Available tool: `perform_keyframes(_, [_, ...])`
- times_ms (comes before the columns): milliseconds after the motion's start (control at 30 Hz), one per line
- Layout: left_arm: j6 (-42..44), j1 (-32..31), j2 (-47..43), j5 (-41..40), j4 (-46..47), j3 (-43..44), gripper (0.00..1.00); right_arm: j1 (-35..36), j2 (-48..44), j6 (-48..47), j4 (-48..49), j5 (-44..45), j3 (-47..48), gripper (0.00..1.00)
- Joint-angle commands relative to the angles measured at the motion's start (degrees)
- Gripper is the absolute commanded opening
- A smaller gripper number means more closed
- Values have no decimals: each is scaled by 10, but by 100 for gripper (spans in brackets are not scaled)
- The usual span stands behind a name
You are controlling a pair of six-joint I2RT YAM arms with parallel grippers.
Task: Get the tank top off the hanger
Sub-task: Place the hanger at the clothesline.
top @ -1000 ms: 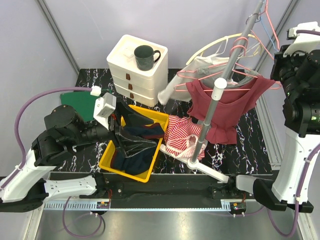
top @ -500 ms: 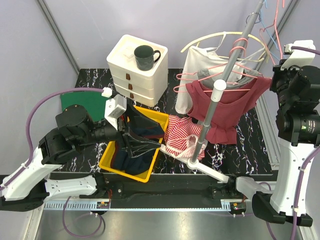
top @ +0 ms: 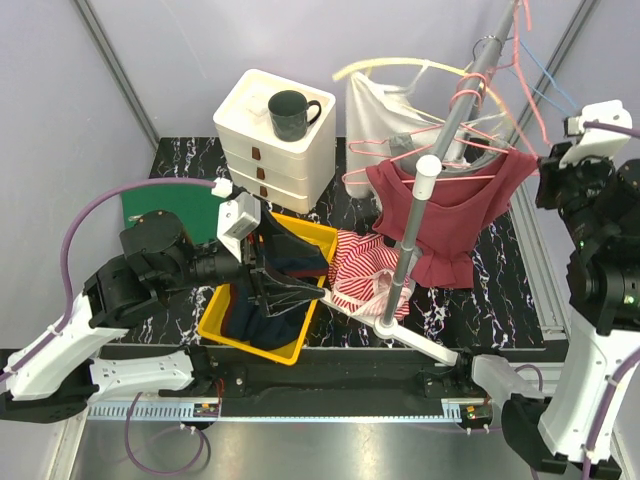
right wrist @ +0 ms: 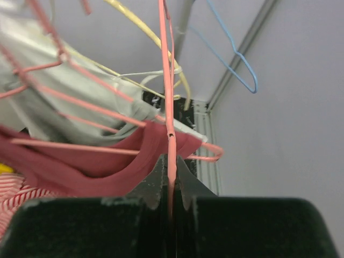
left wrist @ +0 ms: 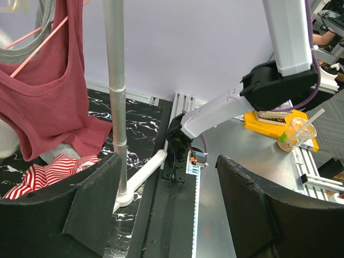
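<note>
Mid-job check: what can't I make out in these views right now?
- Right wrist view: right gripper shut on a pink hanger; its hook runs off the top edge, and it carries no garment.
- Top view: the left gripper covers part of the yellow bin's contents.
- Left wrist view: the maroon top's hanger is cut by the top edge.

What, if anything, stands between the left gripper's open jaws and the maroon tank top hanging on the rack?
Mostly the upright grey metal rack pole: in the left wrist view it rises just right of the maroon tank top, ahead of the left gripper. Nothing else visible blocks the way.
</note>
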Motion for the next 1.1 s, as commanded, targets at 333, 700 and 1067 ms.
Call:
perform_keyframes(333, [-5,-1,-9,27,47,-11,75,3,-122,69,-59,-165,-25,0])
perform_keyframes(700, [-14,-1,-10,34,57,-17,75,2,-64,49,-71,61,-21,0])
perform_keyframes(1067, [-14,-1,-1,37,60,-20,75,2,-39,37,5,75,5,0])
